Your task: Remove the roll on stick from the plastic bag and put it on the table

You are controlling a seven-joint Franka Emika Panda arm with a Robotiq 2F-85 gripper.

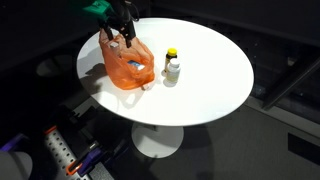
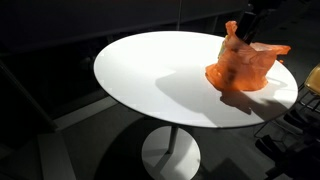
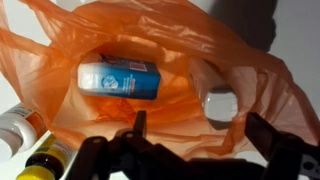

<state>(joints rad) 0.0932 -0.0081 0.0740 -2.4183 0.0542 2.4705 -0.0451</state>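
The orange plastic bag sits on the round white table near its edge, and shows in both exterior views. In the wrist view I look down into its open mouth. The roll on stick, pale blue and white, lies on its side inside the bag. My gripper is open just above the bag's mouth, its two dark fingers astride a fold of orange film, holding nothing. It hovers over the bag in both exterior views.
A dark bottle with a yellow cap and a small white bottle stand on the table beside the bag. Both also show at the lower left of the wrist view, the dark bottle and the white one. The surroundings are dark.
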